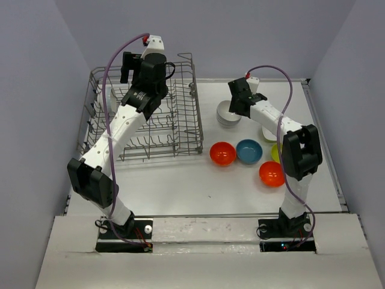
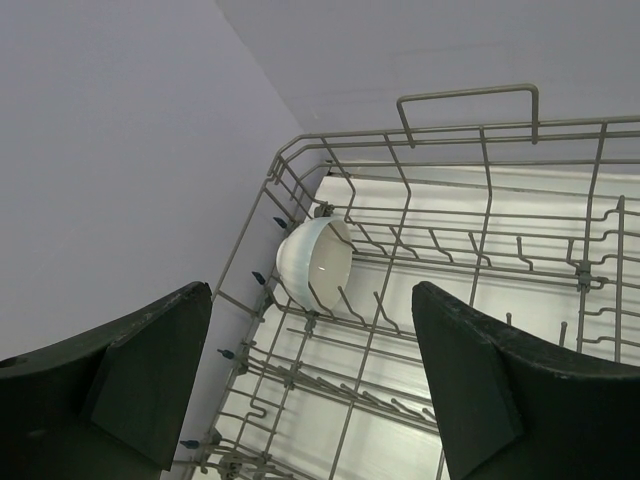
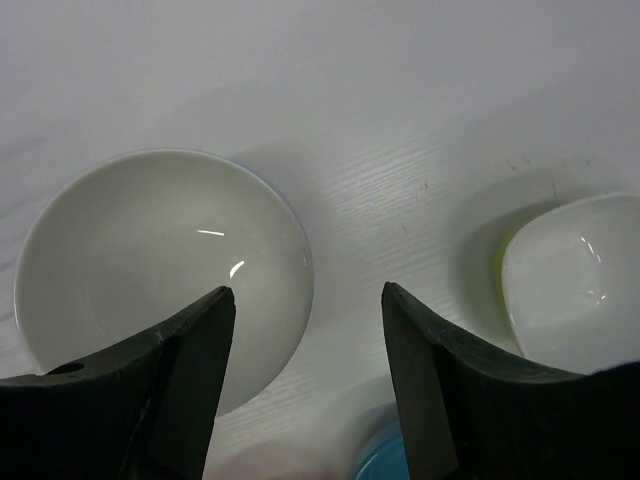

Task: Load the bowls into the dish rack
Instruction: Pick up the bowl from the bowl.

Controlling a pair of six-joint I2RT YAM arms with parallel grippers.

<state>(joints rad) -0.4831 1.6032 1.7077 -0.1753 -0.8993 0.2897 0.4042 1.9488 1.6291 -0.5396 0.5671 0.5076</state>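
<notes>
The left pincer (image 2: 310, 292) hangs spread wide over the dish rack (image 2: 470, 130), where a tilted white bowl (image 2: 318, 260) sits among the tines near a corner. The right pincer (image 3: 308, 290) is spread too, straddling the rim of a stacked white bowl (image 3: 150, 240) on the tabletop (image 3: 380, 100), near an orange-red bowl (image 1: 222, 153) and a blue bowl (image 1: 249, 151).

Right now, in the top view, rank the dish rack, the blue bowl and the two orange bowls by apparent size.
1. dish rack, far the largest.
2. blue bowl, orange bowl by the rack and orange bowl nearer the bases: all look about alike, so no ranking.
</notes>
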